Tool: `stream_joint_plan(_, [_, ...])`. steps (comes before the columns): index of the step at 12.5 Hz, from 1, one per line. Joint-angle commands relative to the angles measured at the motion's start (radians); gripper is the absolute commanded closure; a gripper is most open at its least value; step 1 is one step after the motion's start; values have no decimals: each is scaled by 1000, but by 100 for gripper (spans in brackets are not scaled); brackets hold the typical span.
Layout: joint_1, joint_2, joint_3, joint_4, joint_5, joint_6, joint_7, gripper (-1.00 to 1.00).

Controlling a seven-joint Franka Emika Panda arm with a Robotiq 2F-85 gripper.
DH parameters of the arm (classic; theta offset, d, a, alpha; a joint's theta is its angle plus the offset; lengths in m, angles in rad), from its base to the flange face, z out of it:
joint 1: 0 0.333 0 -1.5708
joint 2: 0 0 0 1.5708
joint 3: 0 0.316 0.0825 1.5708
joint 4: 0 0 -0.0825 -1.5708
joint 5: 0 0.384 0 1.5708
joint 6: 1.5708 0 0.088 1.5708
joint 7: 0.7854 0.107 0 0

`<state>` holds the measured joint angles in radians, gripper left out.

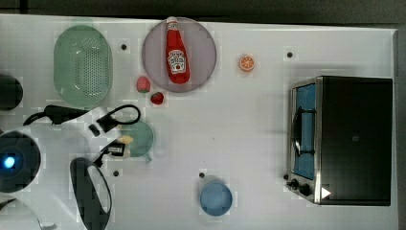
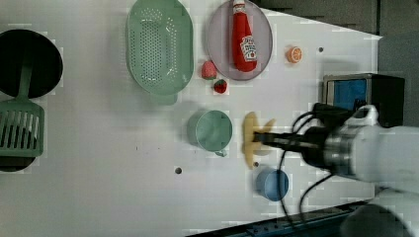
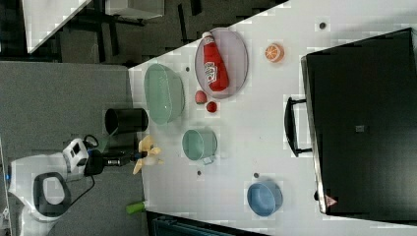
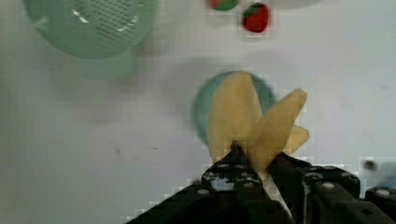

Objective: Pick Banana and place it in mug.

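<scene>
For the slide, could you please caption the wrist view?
End effector shut on the banana, held above the mug, with a strawberry and the colander beyond.

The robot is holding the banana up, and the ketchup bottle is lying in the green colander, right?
Almost. The gripper does hold the banana, but the ketchup bottle lies on the purple plate, not in the green colander. The top view shows it.

Top view: colander (image 1: 83,64) far left on desk (image 1: 249,124), plate (image 1: 179,54) to its right with ketchup bottle (image 1: 177,50) on it, strawberries (image 1: 150,91) between them. Mug (image 1: 140,139) below the strawberries; cup (image 1: 215,197) lower right; oven (image 1: 342,140) far right.
</scene>
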<state>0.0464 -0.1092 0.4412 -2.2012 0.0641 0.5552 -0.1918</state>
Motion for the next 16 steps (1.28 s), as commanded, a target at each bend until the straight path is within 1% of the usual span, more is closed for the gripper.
stream_joint_plan(1, [-16,73,-1,-75,-5,107,158,57])
stream_joint_plan(3, [-17,178,-6,-88,-5,177,159,57])
stream_joint_plan(4, [-17,203,-5,-91,-5,201,159,51])
stream_joint_plan(5, [-17,222,-6,-100,-5,227,159,32])
stream_joint_plan(7, [-18,242,-8,-126,-9,308,159,-16])
stream_joint_plan(10, [-19,242,-18,-145,-9,363,159,-83])
stream_joint_plan(11, [-19,242,-19,-143,-9,372,159,-100])
stream_joint_plan(14, [-22,215,-28,-123,-8,383,159,-100])
stream_joint_plan(16, [-31,145,-60,-109,-8,340,159,-100])
